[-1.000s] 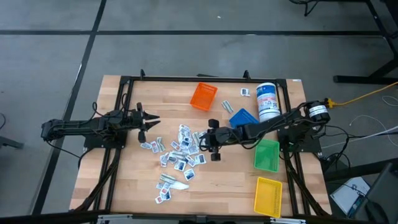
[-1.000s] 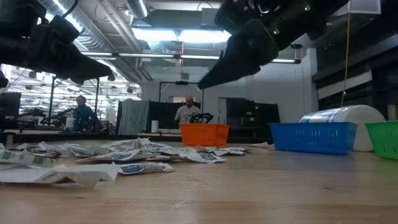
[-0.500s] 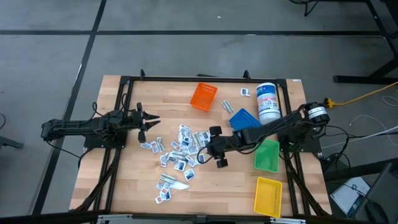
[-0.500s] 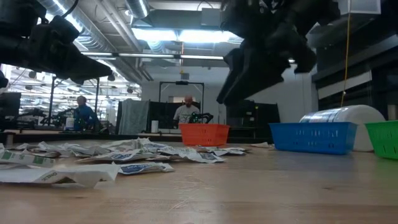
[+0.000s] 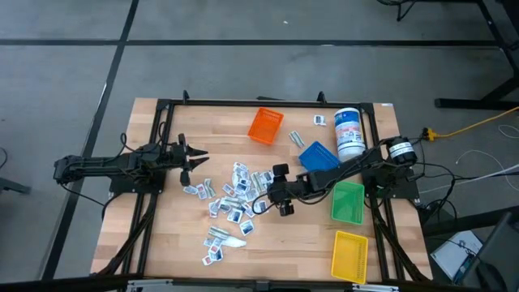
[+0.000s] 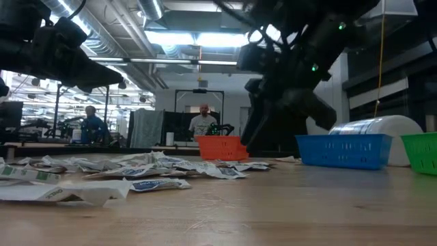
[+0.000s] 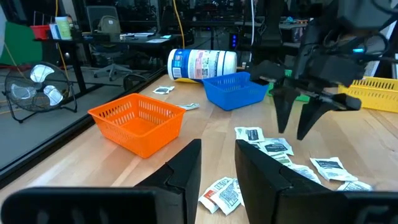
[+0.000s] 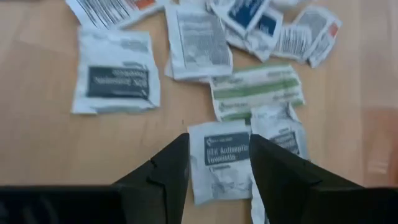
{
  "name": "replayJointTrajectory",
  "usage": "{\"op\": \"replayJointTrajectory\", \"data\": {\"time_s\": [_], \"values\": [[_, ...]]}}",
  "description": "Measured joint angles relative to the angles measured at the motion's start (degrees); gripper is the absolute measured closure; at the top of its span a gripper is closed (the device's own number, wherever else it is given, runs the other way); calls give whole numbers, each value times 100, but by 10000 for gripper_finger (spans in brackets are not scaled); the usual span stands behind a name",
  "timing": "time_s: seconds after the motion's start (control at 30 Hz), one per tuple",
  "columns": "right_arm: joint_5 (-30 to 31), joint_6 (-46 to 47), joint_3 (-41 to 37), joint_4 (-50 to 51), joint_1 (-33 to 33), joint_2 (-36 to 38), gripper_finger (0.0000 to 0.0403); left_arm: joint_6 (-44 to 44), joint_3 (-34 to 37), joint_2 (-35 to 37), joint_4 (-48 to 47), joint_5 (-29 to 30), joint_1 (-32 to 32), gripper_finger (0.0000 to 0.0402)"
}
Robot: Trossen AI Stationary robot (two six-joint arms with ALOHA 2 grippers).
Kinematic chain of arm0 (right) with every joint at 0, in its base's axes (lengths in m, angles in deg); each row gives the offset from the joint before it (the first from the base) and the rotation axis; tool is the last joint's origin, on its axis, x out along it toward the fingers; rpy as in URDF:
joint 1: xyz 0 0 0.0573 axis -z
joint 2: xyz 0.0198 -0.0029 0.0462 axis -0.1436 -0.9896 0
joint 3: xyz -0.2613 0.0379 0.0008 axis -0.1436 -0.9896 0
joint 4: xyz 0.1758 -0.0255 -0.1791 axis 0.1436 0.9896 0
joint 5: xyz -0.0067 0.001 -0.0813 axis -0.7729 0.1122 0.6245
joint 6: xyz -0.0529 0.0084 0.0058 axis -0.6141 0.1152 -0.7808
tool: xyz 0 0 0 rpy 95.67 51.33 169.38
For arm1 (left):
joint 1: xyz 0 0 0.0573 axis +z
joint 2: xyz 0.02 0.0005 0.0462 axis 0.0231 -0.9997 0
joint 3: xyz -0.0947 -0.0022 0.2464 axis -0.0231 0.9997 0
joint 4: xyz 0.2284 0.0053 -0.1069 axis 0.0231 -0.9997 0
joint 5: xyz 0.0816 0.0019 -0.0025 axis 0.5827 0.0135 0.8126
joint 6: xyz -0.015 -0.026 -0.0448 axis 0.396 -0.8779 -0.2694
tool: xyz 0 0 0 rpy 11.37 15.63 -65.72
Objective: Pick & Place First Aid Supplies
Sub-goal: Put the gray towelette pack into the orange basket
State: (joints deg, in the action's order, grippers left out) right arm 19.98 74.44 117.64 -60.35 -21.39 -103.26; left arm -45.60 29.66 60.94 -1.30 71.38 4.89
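Observation:
Many small white first aid packets lie scattered flat on the wooden table's middle, also visible in the low view. My right gripper hangs open over the pile's right edge, fingers pointing down. In the right wrist view its fingers stand on either side of a packet with a dark label, which lies flat on the wood; no contact shows. The left wrist view shows this gripper just above the packets. My left gripper waits open, raised, left of the pile.
An orange bin stands beyond the pile. A blue bin, a green bin and a yellow bin sit to the right. A white canister lies on its side. People show in the room beyond.
My right gripper has tipped from a slant to pointing down and has come down toward the right edge of the packet pile, shifting slightly toward the table's near edge. The packets lie where they were.

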Motion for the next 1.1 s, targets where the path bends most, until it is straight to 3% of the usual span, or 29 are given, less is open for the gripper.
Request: {"op": "replayJointTrajectory", "data": {"time_s": [0.63,1.1], "values": [[11,209,-2,-159,58,-398,243,1,0,2,0,0,2,310],[-76,637,-2,-126,73,-411,396,1,0,1,0,0,1,309]]}}
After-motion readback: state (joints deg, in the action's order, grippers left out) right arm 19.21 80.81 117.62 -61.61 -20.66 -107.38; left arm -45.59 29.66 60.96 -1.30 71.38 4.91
